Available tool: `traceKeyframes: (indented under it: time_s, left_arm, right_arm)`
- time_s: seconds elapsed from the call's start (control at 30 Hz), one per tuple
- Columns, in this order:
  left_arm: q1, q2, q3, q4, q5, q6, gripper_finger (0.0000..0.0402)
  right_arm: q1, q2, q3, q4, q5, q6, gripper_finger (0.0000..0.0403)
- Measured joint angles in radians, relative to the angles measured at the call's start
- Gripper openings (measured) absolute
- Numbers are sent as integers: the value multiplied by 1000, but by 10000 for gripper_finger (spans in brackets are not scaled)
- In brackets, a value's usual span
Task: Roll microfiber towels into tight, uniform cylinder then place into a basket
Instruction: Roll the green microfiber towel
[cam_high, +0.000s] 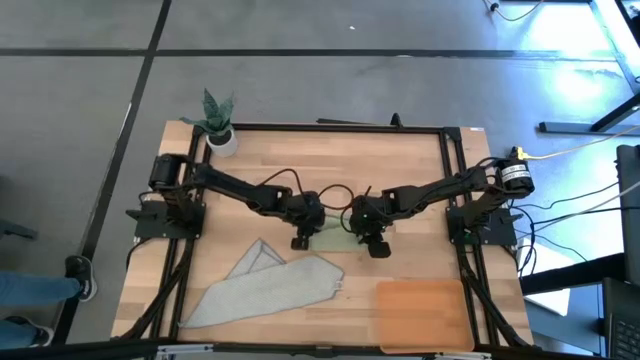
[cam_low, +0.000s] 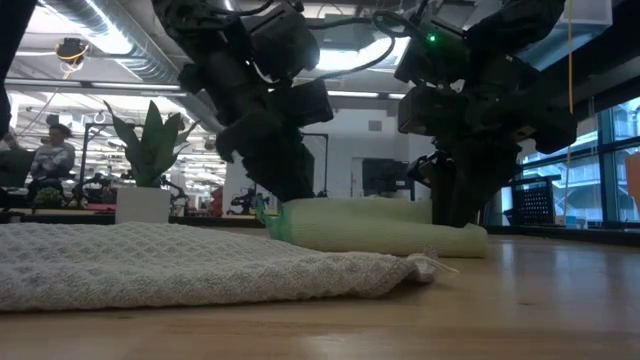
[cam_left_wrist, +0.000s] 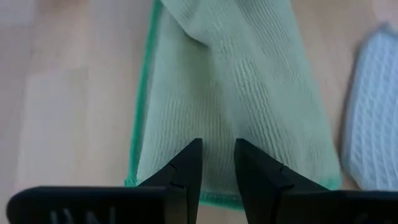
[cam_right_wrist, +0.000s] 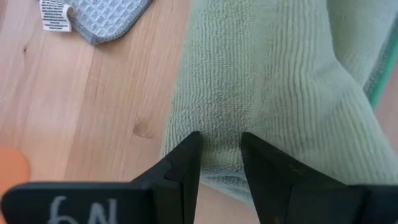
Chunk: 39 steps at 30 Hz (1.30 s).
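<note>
Left gripper (cam_left_wrist: 217, 163) jaws narrowly parted, over one end of rolled green towel (cam_left_wrist: 242, 81); grip unclear. Right gripper (cam_right_wrist: 219, 155) jaws narrowly parted over other end; grip unclear. Grey towel (cam_high: 265, 285) apart on surface.

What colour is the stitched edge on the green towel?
A brighter green trim on the pale sage green towel, clearest in the left wrist view.

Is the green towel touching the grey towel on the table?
Apart. In the left wrist view a strip of bare wooden table shows between the green towel and the grey towel; the right wrist view shows the same gap.
</note>
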Motion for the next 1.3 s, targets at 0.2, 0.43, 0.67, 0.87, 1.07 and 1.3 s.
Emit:
traceKeyframes:
  time_s: [0.2, 0.43, 0.67, 0.87, 1.07, 1.3]
  left_arm:
    - [-24, 6, 0, -10, 1, 65, 85]
    - [-44, 35, 1, -6, 2, 67, 85]
    - [-45, 34, 1, -7, 4, 65, 85]
    - [-44, 34, 1, -8, 5, 68, 85]
    - [-44, 34, 1, -10, 13, 69, 85]
    - [-43, 23, 0, -12, 28, 64, 85]
  right_arm:
    - [0, 0, 0, 1, 0, 1, 119]
    - [0, 0, 20, 4, 1, 11, 119]
    - [-2, -3, 82, 2, 146, -2, 119]
    - [-22, -3, 85, 23, 185, 5, 119]
    - [-61, 31, 77, 30, 185, 55, 119]
    - [-85, 83, 77, 36, 182, 55, 119]
